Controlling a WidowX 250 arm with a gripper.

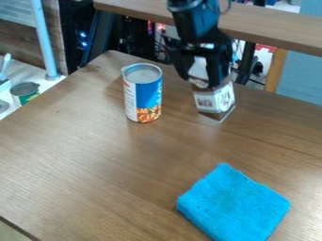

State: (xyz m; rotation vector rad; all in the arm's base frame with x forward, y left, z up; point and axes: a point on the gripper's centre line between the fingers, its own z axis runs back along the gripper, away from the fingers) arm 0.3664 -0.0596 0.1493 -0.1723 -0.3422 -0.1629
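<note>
Near the far edge of the table (94, 164), the gripper (202, 81) hangs down with its fingers on either side of a brown-and-white container (222, 99), apparently holding it by its upper part. By the look of it, the grasp is made and the release is not: the container is between the fingers, leaning slightly, its base over the tabletop close to the back edge. Whether that base touches the wood or is just above it, I cannot tell.

To the left of the container in the view, a blue-and-white can (142, 93) stands upright on the table, near the gripper but apart from it. Well apart from both, toward the near right, a bright blue cloth (234, 204) lies folded flat. Neither is in the gripper's hold. Beyond the table's left edge, a green can (25, 93) stands on another surface.
</note>
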